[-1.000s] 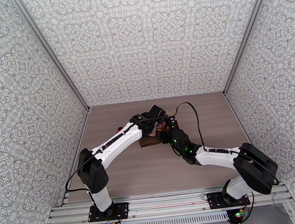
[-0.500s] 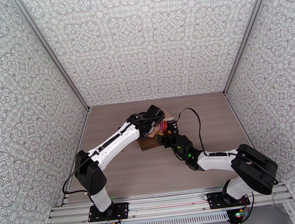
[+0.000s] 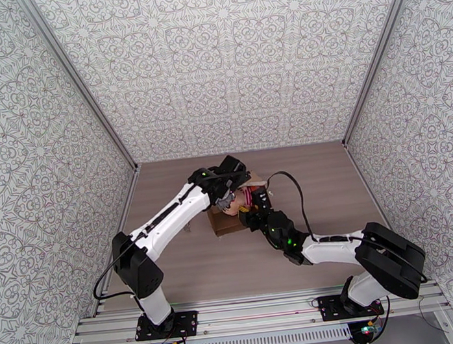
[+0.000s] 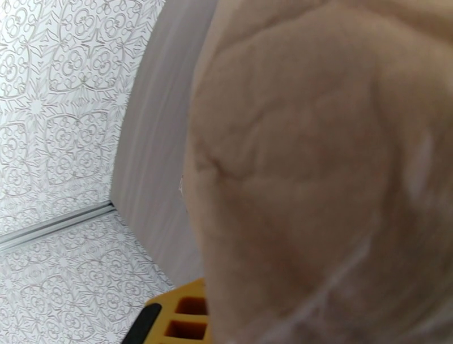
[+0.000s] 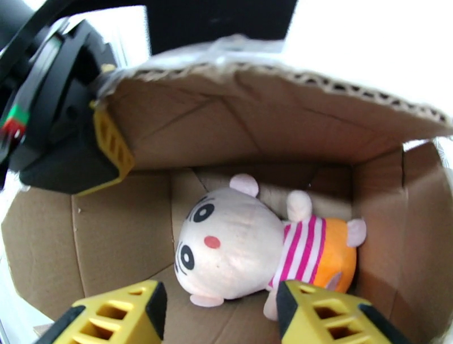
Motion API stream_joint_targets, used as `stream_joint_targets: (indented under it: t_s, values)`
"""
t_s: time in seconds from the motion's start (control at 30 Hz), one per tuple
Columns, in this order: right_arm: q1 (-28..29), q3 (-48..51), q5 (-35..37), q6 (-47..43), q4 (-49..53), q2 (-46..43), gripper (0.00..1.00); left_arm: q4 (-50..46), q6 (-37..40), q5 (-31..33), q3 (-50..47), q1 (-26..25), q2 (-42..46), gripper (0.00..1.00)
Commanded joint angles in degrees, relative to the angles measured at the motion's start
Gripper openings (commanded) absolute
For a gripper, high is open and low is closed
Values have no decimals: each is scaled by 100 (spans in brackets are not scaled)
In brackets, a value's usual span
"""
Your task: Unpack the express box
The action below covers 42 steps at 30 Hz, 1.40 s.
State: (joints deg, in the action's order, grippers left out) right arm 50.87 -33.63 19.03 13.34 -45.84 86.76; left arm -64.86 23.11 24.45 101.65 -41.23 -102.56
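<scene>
The box (image 3: 224, 223) sat in the middle of the table (image 3: 192, 271), between the two arms, with its top open. The left claw (image 3: 228, 202) was nearly closed, and it looked to be pinching the edge of one flap (image 5: 255, 113) and holding it up and back. I think it did this so the flap would not fall down and cover the hole. From the left wrist, that brown flap was very close to the camera, with one yellow finger (image 4: 187, 318) just below it. Inside the box a little plush doll (image 5: 238, 249) lay on its back on the bottom. It had a round white face, black eyes, a pink nose, and a pink and white striped shirt over an orange part. The right claw (image 5: 218, 317) hung just over the opening with its two yellow fingers apart and nothing between them. It pointed down at the doll, so I think it was getting ready to reach in and lift the doll out. I could read no words, name or label on the box or on the doll.
</scene>
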Motion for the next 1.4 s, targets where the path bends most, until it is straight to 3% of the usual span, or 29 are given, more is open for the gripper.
stream_joint_targets:
  t_s: [0.0, 0.4, 0.7, 0.87, 1.1, 1.37]
  values:
    - [38, -195, -189, -285, 199, 223, 56, -485, -413, -791, 254, 68, -168, 16]
    - [89, -915, -761, -784, 1673, 438, 46, -738, -702, -1085, 495, 72, -199, 15]
    - [99, -775, -994, -1115, 716, -177, 50, -833, -738, -1005, 392, 71, -205, 14]
    - [99, -1207, -1145, -1060, 1416, -68, 48, -645, -773, -556, 450, 106, -133, 14]
    - [95, -689, -918, -1043, 628, 276, 45, -513, -671, 857, 773, -34, -82, 13]
    - [90, -1205, -603, -1664, -1080, 1651, 47, 31, -86, 2518, 1241, -439, -90, 9]
